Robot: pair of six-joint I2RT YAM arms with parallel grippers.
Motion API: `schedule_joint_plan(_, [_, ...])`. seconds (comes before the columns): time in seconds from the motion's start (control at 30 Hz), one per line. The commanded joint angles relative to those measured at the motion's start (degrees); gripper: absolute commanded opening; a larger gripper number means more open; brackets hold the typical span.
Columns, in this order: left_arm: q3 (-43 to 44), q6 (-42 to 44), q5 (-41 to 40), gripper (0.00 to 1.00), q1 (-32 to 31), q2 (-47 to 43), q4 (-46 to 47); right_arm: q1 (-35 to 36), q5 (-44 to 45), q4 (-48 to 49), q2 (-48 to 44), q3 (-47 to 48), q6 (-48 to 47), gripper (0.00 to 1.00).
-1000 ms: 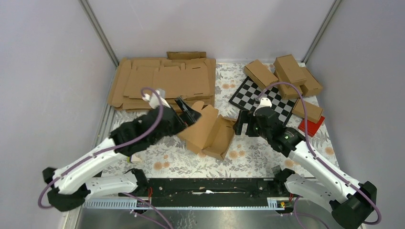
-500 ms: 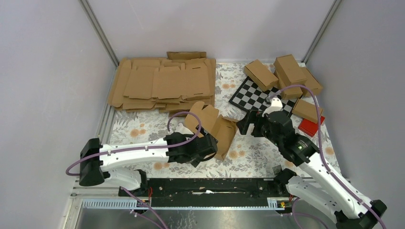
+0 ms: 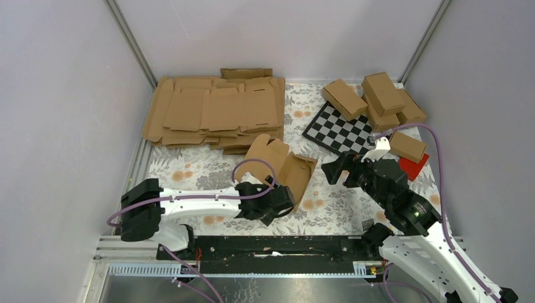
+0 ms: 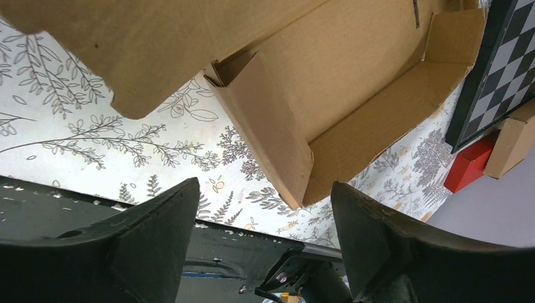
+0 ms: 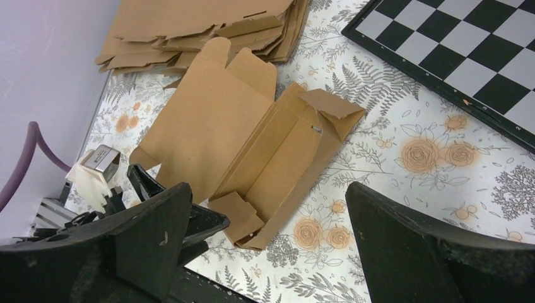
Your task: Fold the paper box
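The paper box [image 3: 282, 165] is a brown cardboard die-cut, half formed into an open trough with its lid flap lying flat to the left; it rests on the floral mat at the centre. It fills the upper part of the left wrist view [image 4: 328, 95] and the middle of the right wrist view [image 5: 252, 145]. My left gripper [image 3: 281, 203] is open and empty, low at the box's near end. My right gripper [image 3: 339, 169] is open and empty, raised to the right of the box, apart from it.
A stack of flat cardboard blanks [image 3: 214, 110] lies at the back left. A checkerboard [image 3: 340, 129] sits right of centre, with several folded brown cartons [image 3: 378, 95] behind it and a small red box [image 3: 411, 165] at the right. A black rail [image 3: 271, 246] runs along the near edge.
My left arm swung from the box's lid down to the box's near end. My right arm rose a little, staying to the right of the box.
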Motion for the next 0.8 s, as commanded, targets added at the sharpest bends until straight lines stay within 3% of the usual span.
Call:
schedule_joint_plan(0.0, [-0.66,-27.87,1.31,0.79,1.02,1.54,5.86,-0.33,0.01,-1.1,-1.22,1.34,-1.67,1.0])
schedule_joint_plan(0.13, [-1.6,-26.49,3.95,0.74,2.7,4.08,9.56,-0.39,-0.9,-2.07,-1.72,1.85,-1.96,1.0])
schedule_joint_plan(0.23, [-3.55,-26.09,5.21,0.63,3.91,5.37,12.95,-0.35,-0.91,-2.6,-2.4,1.95,-2.32,1.0])
schedule_joint_plan(0.4, [-4.68,-26.19,5.92,0.54,5.49,7.33,13.31,-0.37,-1.94,-2.56,-2.88,1.53,-2.53,1.0])
schedule_joint_plan(0.6, [-5.4,-24.28,6.29,0.05,6.11,9.08,14.25,-0.36,-1.95,-2.53,-2.39,1.91,-2.86,1.0])
schedule_joint_plan(0.63, [-5.48,-23.74,6.47,0.0,6.12,9.25,14.13,-0.33,-1.84,-2.49,-2.32,1.92,-2.87,1.0])
schedule_joint_plan(0.77, [-2.81,-19.65,4.53,0.0,6.12,9.51,8.05,-0.38,-2.09,-2.56,-2.05,1.55,-2.56,1.0])
